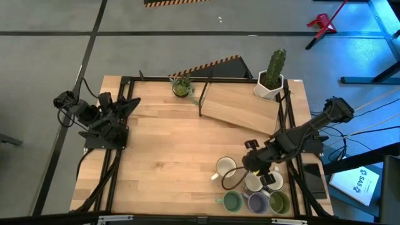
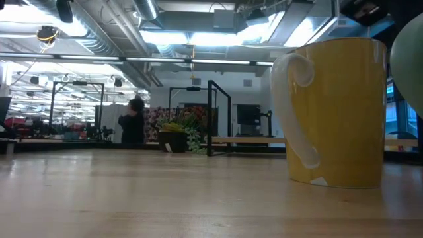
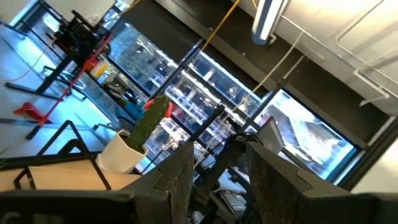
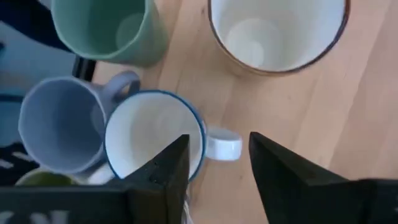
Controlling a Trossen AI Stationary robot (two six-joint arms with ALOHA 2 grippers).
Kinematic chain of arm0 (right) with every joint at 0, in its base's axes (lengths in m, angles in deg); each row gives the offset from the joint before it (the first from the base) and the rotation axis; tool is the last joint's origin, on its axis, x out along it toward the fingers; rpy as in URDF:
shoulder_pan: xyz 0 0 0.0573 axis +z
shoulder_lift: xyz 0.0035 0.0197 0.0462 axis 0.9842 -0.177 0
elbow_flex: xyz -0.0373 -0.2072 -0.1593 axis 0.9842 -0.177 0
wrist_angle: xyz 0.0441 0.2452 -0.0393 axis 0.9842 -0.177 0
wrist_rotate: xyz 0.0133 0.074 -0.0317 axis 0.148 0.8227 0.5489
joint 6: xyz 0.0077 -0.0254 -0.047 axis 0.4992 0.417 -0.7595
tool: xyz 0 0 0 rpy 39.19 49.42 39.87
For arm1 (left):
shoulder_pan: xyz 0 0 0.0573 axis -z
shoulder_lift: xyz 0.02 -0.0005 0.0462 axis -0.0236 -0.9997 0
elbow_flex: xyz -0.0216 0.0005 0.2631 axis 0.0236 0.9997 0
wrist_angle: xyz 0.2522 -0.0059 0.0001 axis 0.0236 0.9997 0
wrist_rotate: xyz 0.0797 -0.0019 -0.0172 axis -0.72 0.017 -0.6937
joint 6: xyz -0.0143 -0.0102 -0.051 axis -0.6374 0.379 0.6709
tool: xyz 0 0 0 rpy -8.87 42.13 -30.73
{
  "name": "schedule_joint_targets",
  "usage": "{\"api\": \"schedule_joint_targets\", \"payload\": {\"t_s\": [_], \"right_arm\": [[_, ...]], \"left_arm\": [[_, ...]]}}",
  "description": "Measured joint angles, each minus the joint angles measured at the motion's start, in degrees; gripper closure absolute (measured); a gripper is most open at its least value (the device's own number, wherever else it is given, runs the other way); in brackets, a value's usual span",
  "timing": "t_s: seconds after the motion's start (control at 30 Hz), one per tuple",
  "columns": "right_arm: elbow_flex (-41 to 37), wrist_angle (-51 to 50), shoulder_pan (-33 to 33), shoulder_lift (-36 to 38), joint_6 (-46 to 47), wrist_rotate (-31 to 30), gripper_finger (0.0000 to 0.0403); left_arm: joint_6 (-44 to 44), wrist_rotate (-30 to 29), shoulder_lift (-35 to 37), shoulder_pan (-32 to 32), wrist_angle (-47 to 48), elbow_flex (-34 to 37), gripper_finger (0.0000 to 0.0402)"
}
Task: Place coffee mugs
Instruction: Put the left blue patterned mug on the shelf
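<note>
Six mugs stand bunched at the table's near right: a brown-rimmed white mug (image 1: 225, 165) (image 4: 277, 34), a blue-rimmed white mug (image 1: 253, 182) (image 4: 152, 143), a third white mug (image 1: 274, 181), two green mugs (image 1: 232, 201) (image 1: 279, 201) and a lavender mug (image 1: 257, 201) (image 4: 59, 124). My right gripper (image 1: 247, 170) (image 4: 214, 165) hovers open above the cluster. Its fingers stand on either side of the blue-rimmed mug's handle (image 4: 222, 144). My left gripper (image 1: 128, 107) (image 3: 217, 174) waits open at the table's left edge. One mug (image 2: 337, 112) fills the low view's right.
A cactus in a white pot (image 1: 272, 78) (image 3: 140, 134) and a small green plant (image 1: 182, 86) stand at the far edge, beside a tilted wooden board (image 1: 240, 106). A black frame (image 1: 125, 81) borders the table. Bare wood lies across the table's middle. A person (image 2: 134, 122) stands far behind.
</note>
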Motion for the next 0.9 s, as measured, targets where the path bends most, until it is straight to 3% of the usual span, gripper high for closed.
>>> {"api": "schedule_joint_targets", "payload": {"t_s": [0.27,0.47,0.9], "right_arm": [[0.0,-6.0,4.17,-1.08,11.1,-4.72,0.0167],[-0.69,-3.86,7.31,-1.08,18.13,-5.6,0.0175],[-13.55,9.8,9.28,-1.14,29.64,-3.74,0.0189]], "left_arm": [[0.77,1.11,0.0,0.0,1.6,0.02,0.0259],[0.79,1.4,0.0,0.0,1.76,0.02,0.0259],[2.04,1.38,0.0,0.0,2.3,0.02,0.0259]]}}
